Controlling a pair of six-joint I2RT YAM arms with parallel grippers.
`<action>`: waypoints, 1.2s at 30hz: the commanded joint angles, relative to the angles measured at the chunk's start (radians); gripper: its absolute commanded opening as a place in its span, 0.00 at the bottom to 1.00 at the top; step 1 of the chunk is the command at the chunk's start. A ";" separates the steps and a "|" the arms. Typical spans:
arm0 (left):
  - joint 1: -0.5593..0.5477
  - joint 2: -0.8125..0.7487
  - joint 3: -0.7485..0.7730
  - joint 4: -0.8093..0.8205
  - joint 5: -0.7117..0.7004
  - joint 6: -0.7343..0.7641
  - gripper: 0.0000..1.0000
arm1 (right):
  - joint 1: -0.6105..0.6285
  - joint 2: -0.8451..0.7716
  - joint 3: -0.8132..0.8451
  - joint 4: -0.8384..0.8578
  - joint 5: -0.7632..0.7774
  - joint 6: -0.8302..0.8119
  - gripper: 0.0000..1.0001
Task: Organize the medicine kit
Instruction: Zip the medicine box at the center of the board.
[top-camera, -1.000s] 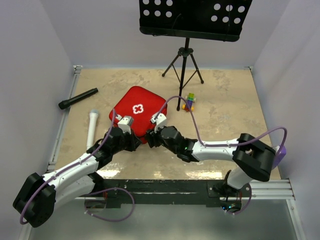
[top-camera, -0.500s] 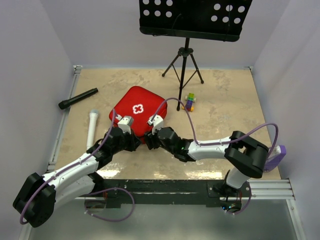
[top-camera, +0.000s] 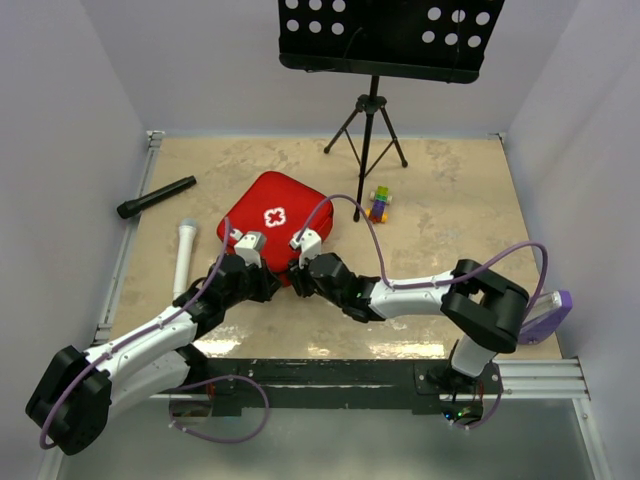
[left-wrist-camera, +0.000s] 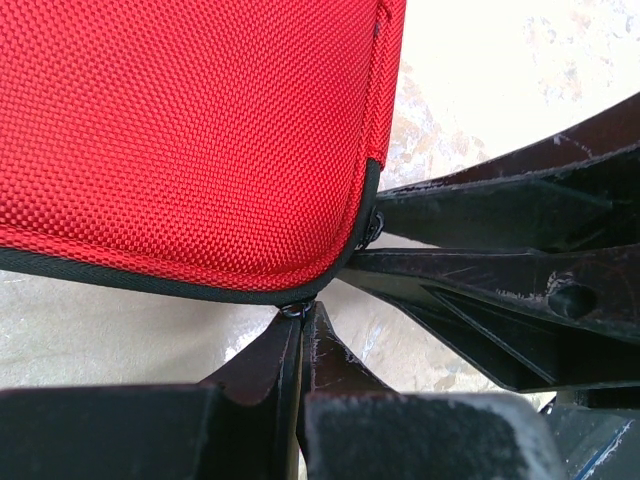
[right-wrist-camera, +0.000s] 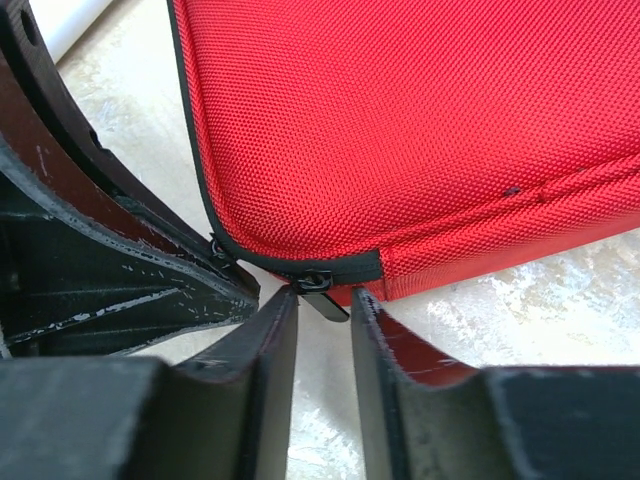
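Observation:
The medicine kit (top-camera: 275, 215) is a red fabric zip case with a white cross. It lies closed on the table. Its contents are hidden. My left gripper (top-camera: 275, 283) is at the case's near corner. In the left wrist view the gripper (left-wrist-camera: 298, 315) is shut on a small black zipper pull (left-wrist-camera: 292, 310) at the red edge (left-wrist-camera: 180, 130). My right gripper (top-camera: 297, 282) is at the same corner. In the right wrist view the gripper (right-wrist-camera: 325, 300) is open, and a second black zipper pull (right-wrist-camera: 322, 290) hangs between its jaws under the case (right-wrist-camera: 400, 120).
A black flashlight (top-camera: 157, 197) lies at the far left and a white cylinder (top-camera: 184, 258) lies left of the case. A small stack of coloured blocks (top-camera: 379, 203) sits right of the case. A black music stand on a tripod (top-camera: 367, 140) stands at the back.
My right arm has moved left, bringing its gripper closer to the case's near corner. The left arm and the case have not moved.

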 joint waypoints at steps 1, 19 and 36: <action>-0.008 -0.014 0.012 0.012 0.039 0.015 0.00 | -0.004 0.012 0.057 0.035 0.029 0.006 0.27; -0.011 -0.019 0.011 0.012 0.034 0.013 0.00 | -0.006 0.000 0.043 0.002 0.069 -0.042 0.00; -0.013 -0.013 0.015 -0.001 0.017 0.016 0.00 | -0.006 -0.093 -0.058 0.087 -0.025 -0.160 0.00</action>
